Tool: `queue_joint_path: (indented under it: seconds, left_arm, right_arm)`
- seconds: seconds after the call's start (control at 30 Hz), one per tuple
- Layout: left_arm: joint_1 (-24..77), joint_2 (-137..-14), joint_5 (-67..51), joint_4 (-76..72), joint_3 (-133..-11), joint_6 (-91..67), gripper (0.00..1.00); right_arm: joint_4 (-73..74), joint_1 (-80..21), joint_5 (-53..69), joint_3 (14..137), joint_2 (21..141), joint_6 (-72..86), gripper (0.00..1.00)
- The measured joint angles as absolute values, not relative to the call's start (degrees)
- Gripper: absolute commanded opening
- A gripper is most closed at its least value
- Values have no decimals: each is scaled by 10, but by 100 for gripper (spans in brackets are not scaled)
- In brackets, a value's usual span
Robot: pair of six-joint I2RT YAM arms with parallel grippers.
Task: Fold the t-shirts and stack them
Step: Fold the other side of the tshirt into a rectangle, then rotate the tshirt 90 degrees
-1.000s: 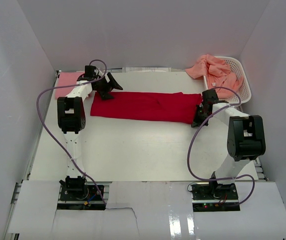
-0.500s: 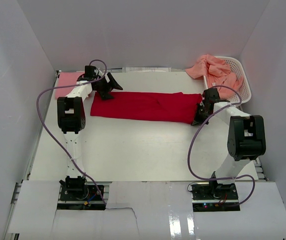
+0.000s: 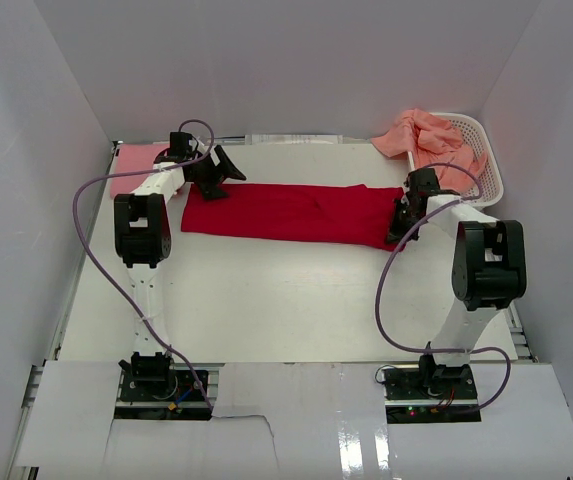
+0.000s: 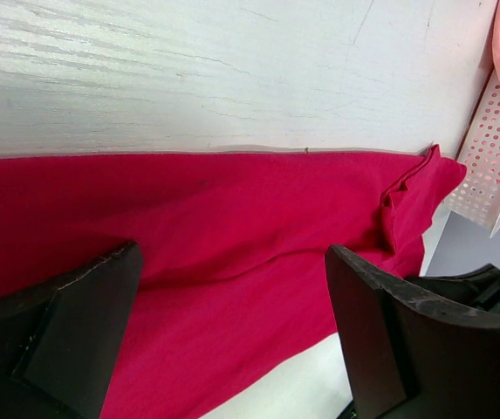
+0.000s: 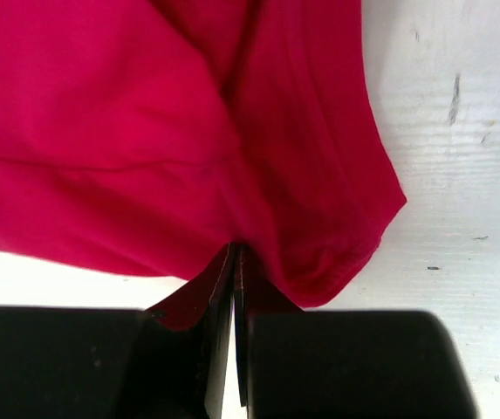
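Cloth like this is thin and limp, so the red shirt (image 3: 291,213) will sag and slide, I judge; it lies as a long band across the desk (image 3: 266,310). Right jaws are pinched on its right corner. Left jaws stand wide over its left end, holding nothing. Corners and hems seem the best hold. Farther back: pink shirt (image 3: 134,165) at left, salmon shirts (image 3: 428,140) in the basket (image 3: 488,170).
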State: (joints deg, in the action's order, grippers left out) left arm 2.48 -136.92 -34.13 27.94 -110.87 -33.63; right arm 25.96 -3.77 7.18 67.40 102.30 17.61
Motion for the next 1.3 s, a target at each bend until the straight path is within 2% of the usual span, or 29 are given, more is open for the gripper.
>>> queue_joint_path:
  seconds: [0.4,0.73,1.03,1.3]
  left_arm:
    - [27,-1361,-327,269,-1094,-332,98]
    - [49,-1329,-216,286,-1068,-309,98]
    - [47,-1245,-144,291,-950,-311,98]
    - [40,-1125,-162,247,-762,-357,98]
  right_arm:
    - [289,-37,47,667,1048,175,8]
    - [322,-37,-15,717,1071,175,8]
    - [347,-37,-23,838,1159,175,8]
    - [361,-37,1,971,1249,175,8]
